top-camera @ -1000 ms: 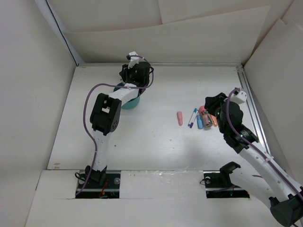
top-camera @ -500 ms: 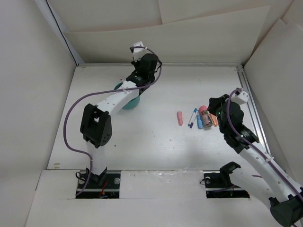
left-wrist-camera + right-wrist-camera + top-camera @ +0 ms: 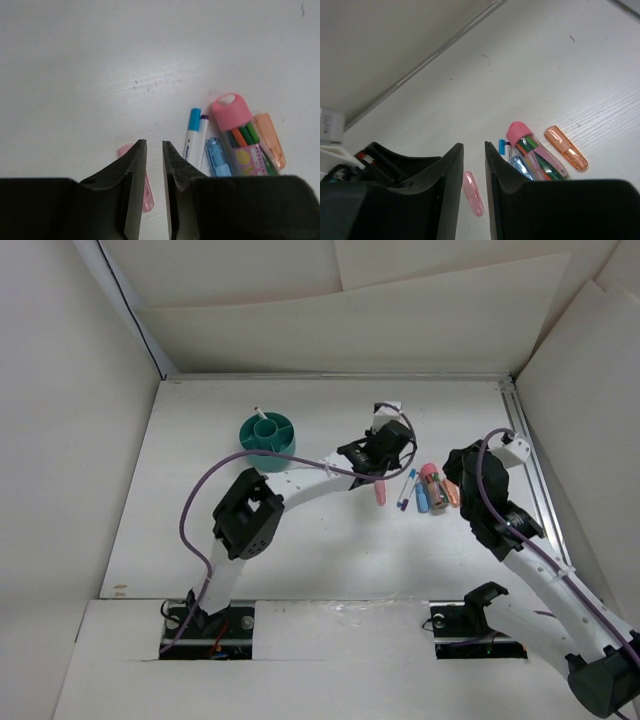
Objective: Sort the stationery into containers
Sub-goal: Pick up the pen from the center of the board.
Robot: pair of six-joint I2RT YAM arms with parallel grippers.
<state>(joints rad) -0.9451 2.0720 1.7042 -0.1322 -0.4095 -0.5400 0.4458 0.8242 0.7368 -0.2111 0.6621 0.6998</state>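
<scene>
The teal organiser [image 3: 267, 433] stands at the back left with a white pen upright in its central cup. The stationery lies right of centre: a pink stick [image 3: 380, 490], two white pens [image 3: 406, 488], a blue stick [image 3: 421, 499], a pink-capped tube of coloured pens [image 3: 433, 483] and an orange stick [image 3: 452, 493]. My left gripper [image 3: 376, 468] hovers just above the pink stick [image 3: 148, 197], its jaws a narrow slit with nothing between [image 3: 153, 144]. My right gripper [image 3: 458, 478] is at the pile's right edge, jaws likewise nearly together and empty [image 3: 474, 146].
The left arm [image 3: 300, 480] stretches diagonally across the table's middle from its elbow [image 3: 245, 518]. A metal rail [image 3: 528, 455] runs along the right edge. Paper walls close in the back and both sides.
My left arm has swung from over the organiser at the back left to the right, down to the pink stick. The organiser now shows in full. The right gripper has barely moved.
</scene>
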